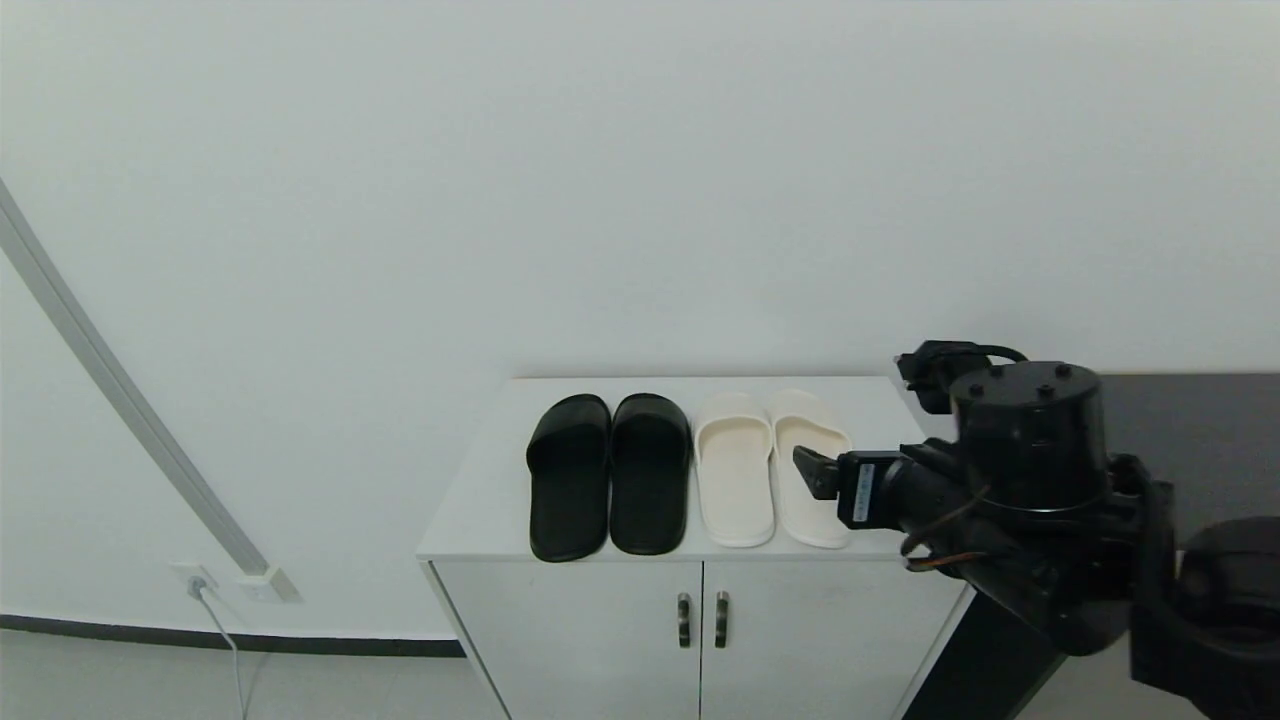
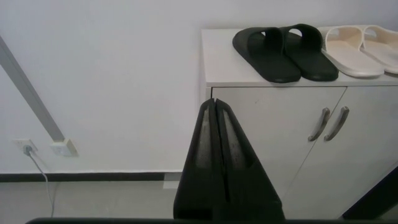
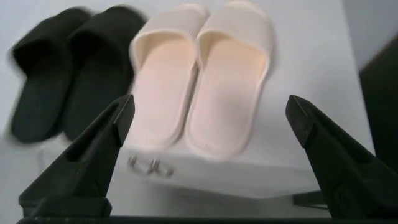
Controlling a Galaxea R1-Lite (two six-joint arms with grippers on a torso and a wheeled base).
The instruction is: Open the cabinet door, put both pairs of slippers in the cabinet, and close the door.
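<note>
A pair of black slippers (image 1: 608, 472) and a pair of white slippers (image 1: 770, 466) lie side by side on top of a low white cabinet (image 1: 480, 490). Its two doors are shut, with two dark handles (image 1: 702, 619) at the middle seam. My right gripper (image 3: 211, 134) hangs open above the cabinet's right front, over the white slippers (image 3: 202, 74); the black slippers (image 3: 68, 68) lie beside them. My left gripper (image 2: 216, 104) is shut with nothing in it, low and to the left of the cabinet, with the black slippers (image 2: 286, 51) and the handles (image 2: 329, 123) ahead of it.
A white wall stands behind the cabinet. A grey strip (image 1: 110, 380) runs slantwise down the wall to a socket with a plugged cable (image 1: 200, 583) at the lower left. A dark surface (image 1: 1190, 420) lies to the right of the cabinet.
</note>
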